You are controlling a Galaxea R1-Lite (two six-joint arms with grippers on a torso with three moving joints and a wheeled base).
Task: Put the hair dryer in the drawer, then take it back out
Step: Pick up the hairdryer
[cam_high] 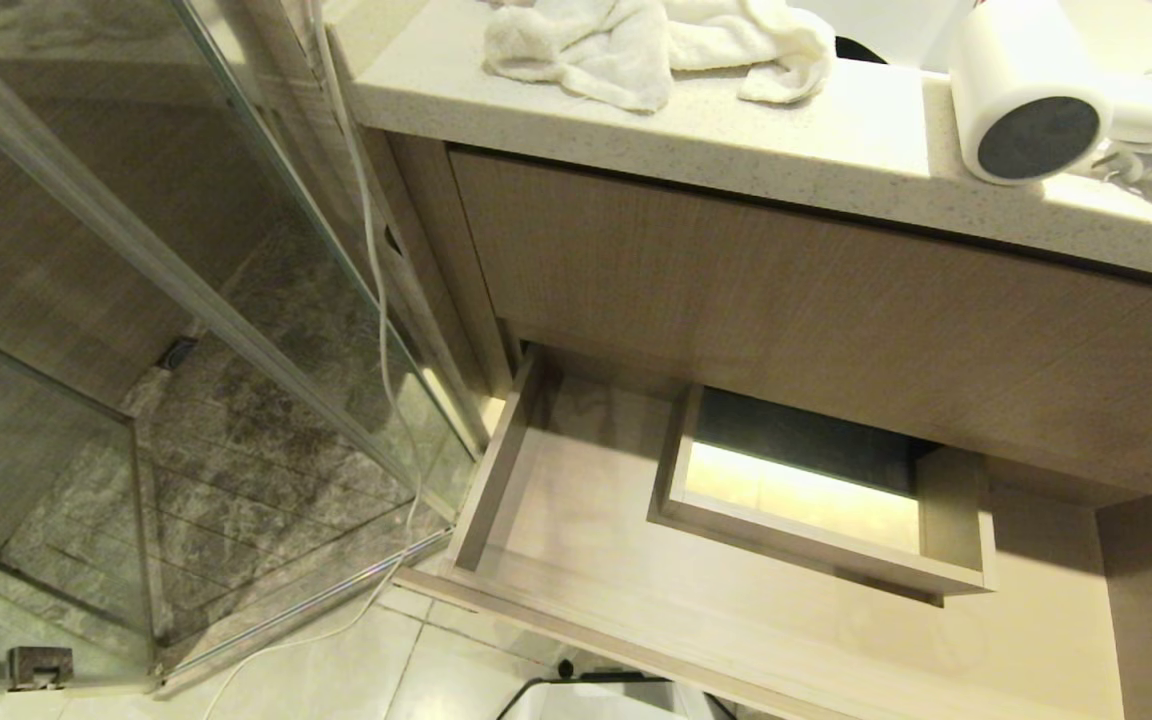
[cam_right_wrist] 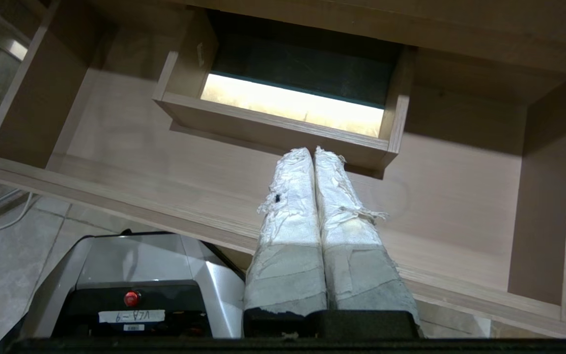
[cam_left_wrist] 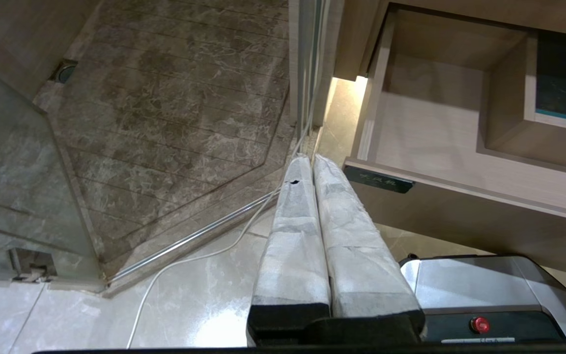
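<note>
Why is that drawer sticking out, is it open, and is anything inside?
Open and empty. The drawer is pulled out under the counter, its floor bare. The hair dryer lies up on the counter.

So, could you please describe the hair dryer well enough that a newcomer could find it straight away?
Start at the pale stone countertop above the open drawer. The hair dryer lies near its right end, dark round grille facing outward. Unlike the crumpled white towel further left, it is smooth, hard and cylindrical.
</note>
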